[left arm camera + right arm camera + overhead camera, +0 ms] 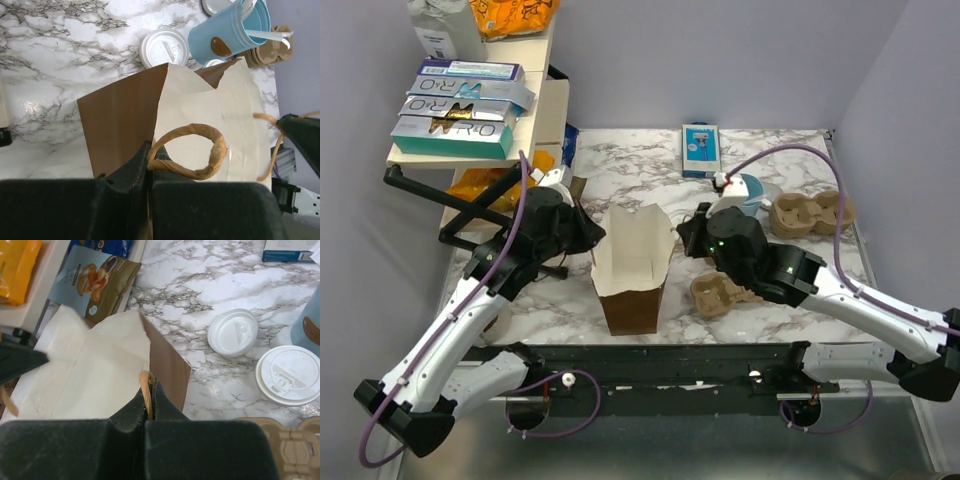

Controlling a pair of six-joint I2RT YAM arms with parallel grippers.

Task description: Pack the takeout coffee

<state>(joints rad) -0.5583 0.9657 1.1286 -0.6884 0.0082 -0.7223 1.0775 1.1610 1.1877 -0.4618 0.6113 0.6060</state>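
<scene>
A brown paper bag (630, 290) stands open mid-table, its cream inside showing (200, 100) (90, 375). My left gripper (594, 238) (149, 150) is shut on the bag's left rim at the root of a twisted paper handle (210, 150). My right gripper (682, 238) (150, 385) is shut on the right rim's handle. Two white round lids (289, 375) (232, 332) show on the marble right of the bag. One white lid (164, 47) shows beyond the bag. The takeout coffee's cup wall is hidden, so I cannot tell which lid sits on it.
A light-blue mug (752, 190) (225, 32) stands behind my right arm. Brown pulp carriers sit at the right (810, 213) and near the bag (720, 295). A blue box (700, 150) lies at the back. A shelf with boxes (460, 110) and snack pouches (97, 280) is at the left.
</scene>
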